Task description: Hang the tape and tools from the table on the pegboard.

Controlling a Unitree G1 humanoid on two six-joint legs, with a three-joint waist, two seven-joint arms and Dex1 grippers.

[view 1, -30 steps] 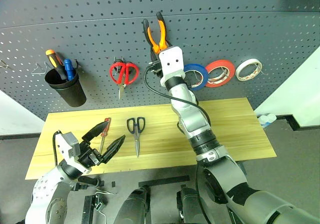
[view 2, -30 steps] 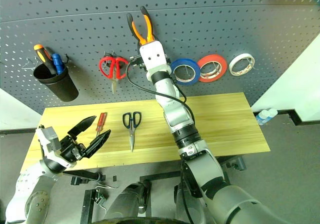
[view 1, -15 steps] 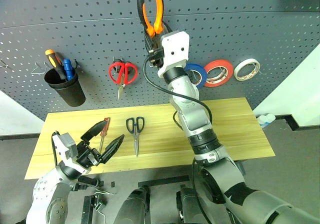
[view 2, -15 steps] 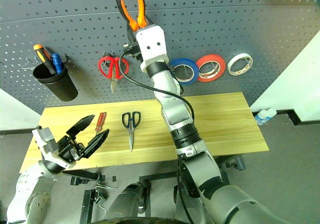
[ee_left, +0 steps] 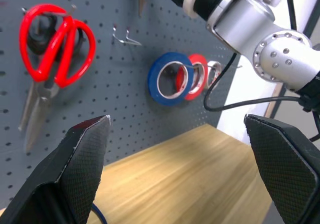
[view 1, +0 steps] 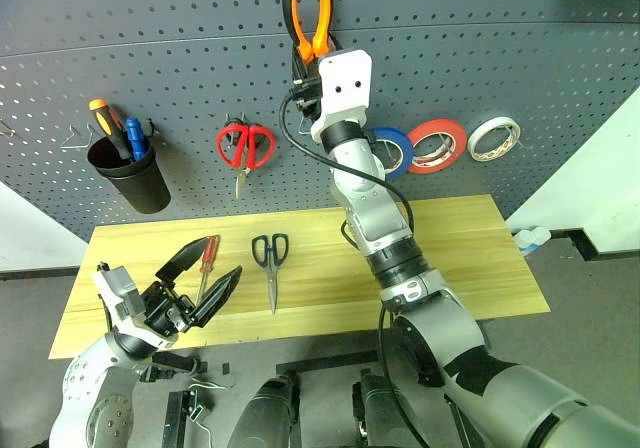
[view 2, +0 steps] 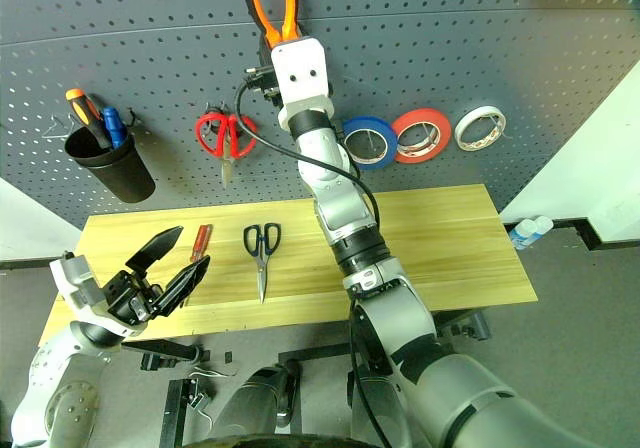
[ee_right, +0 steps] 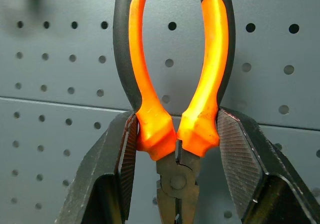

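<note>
Right gripper (ee_right: pixel 172 149): our fingers clamp the pliers (view 1: pixel 308 13), handles up, high against the pegboard (view 1: pixel 520 48).
Left gripper (view 1: pixel 200 280): fingers wide, holding nothing, near the tabletop's (view 1: pixel 470 258) front edge.

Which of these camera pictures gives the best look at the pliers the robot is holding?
The right wrist view: the pliers sit close up, handles up, pinched between the right gripper and facing the pegboard. The two eye views show them small, high against the board. The left wrist view catches at most a sliver at its upper edge.

Pliers (ee_right: pixel 175 109) handle tops cut off by frame edge, nose hidden low between right gripper (ee_right: pixel 176 149) fingers
</note>
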